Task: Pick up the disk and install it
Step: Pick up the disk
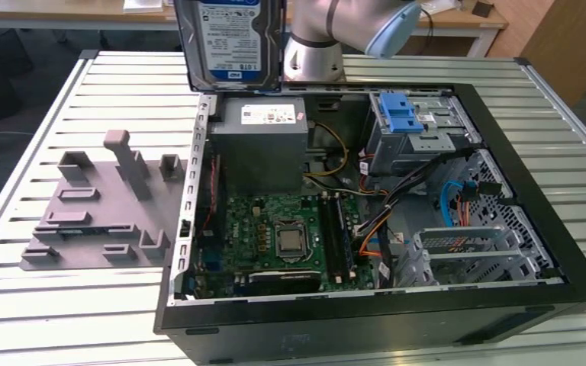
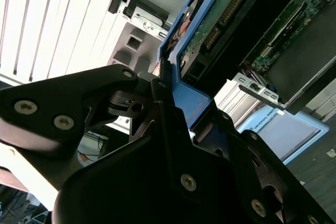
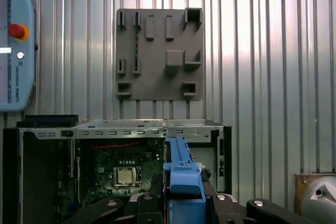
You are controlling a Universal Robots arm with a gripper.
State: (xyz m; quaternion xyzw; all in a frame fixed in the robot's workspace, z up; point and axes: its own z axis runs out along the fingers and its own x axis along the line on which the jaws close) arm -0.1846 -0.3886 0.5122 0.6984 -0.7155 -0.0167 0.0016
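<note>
The gripper [image 2: 181, 95] is clamped on the blue side rail of the disk [image 1: 230, 38], holding it upright above the open computer case [image 1: 354, 332] on the counter [image 1: 69, 320].

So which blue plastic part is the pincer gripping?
The blue rail on the disk, clamped in the pincer; the blue latch on the cage sits free.

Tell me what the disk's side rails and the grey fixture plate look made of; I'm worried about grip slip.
The side rails of the disk: solid blue, matte, moulded shape, likely plastic. The fixture plate: uniform dull grey with blocky pegs, probably plastic; painted metal can't be excluded.
</note>
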